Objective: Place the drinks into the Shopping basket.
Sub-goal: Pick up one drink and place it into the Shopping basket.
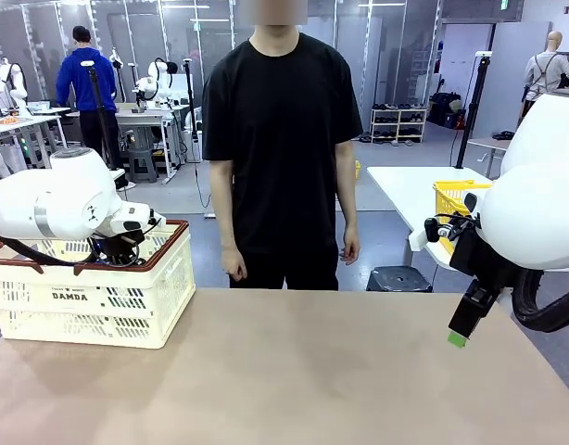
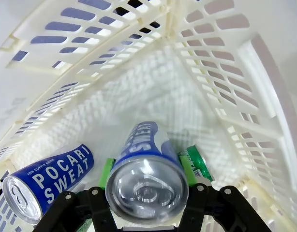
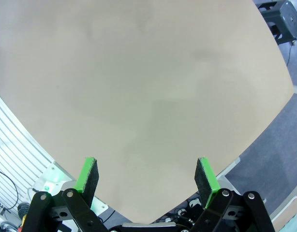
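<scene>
Matte tan laminate covers the table, which runs wide across the front view and shows as a bare, evenly lit sheet under the right wrist camera. The Shopping basket, cream slotted plastic with a dark reddish-brown rim, sits on the table's left end. The left arm reaches down into it from above.

Inside the basket, the left gripper stands around an upright-facing blue can, silver top toward the camera. A green pad lies just beside each flank of the can; whether they press it or have parted from it cannot be told. A second blue can, lettered "POCARI SWEAT", lies on its side on the basket floor to the left. A green can lies on the floor just beside the first, partly hidden by it.

The right gripper hovers over the table's right part, jaws spread wide with nothing between them.

A person in a black shirt stands at the far edge, arms hanging. Behind is a workshop with grey floor, white benches, a shelf unit, and a yellow mesh basket on a white side table at right. Another person in blue stands far left.
</scene>
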You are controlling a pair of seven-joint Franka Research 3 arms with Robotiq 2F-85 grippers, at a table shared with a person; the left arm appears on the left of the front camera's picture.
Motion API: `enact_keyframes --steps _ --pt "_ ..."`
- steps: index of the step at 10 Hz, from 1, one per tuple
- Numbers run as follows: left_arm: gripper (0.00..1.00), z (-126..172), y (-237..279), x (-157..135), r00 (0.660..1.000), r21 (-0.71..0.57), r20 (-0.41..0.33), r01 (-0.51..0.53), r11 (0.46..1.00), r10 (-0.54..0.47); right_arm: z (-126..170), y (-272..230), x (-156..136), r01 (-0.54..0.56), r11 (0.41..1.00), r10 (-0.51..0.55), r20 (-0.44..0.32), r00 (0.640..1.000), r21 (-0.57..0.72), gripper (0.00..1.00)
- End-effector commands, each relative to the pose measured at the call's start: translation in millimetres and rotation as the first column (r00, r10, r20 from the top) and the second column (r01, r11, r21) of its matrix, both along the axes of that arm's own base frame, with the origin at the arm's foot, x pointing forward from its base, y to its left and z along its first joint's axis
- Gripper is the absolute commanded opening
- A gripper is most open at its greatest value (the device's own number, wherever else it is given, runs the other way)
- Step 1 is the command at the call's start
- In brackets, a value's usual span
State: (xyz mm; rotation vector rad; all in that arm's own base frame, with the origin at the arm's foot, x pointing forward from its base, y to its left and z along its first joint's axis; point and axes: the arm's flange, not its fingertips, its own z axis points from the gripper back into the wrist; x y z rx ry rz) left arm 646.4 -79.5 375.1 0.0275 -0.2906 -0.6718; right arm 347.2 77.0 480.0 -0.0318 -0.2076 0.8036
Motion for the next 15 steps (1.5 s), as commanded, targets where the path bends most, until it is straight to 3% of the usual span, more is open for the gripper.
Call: enact_keyframes --steps 1,2,3,12,13,15 --pt "0.82 -6.1 2.9 -1.1 0.999 -0.014 -0.028 -0.014 1.000 0.014 1.8 0.5 1.6 0.004 1.000 -0.004 -0.004 1.000 -0.007 1.00" --pt "0.96 -4.5 4.5 -2.2 1.000 -0.016 -0.021 -0.017 1.000 0.017 1.8 0.5 1.6 0.004 1.000 -0.004 -0.004 1.000 -0.007 1.00" --pt "1.00 -1.3 5.7 -3.5 1.000 -0.021 -0.013 -0.021 1.000 0.020 1.8 0.5 1.6 0.004 1.000 -0.004 -0.004 1.000 -0.007 1.00" --pt "1.00 42.0 16.3 -20.3 0.998 -0.059 0.054 -0.031 0.998 0.034 1.8 0.5 1.6 0.004 1.000 -0.004 -0.004 1.000 -0.007 1.00" --pt "1.00 31.6 9.5 -4.1 0.999 -0.015 0.042 -0.024 1.000 0.024 1.8 0.5 1.6 0.004 1.000 -0.004 -0.004 1.000 -0.007 1.00" --pt "1.00 31.6 9.5 -4.1 0.999 -0.015 0.042 -0.024 1.000 0.024 1.8 0.5 1.6 0.004 1.000 -0.004 -0.004 1.000 -0.007 1.00"
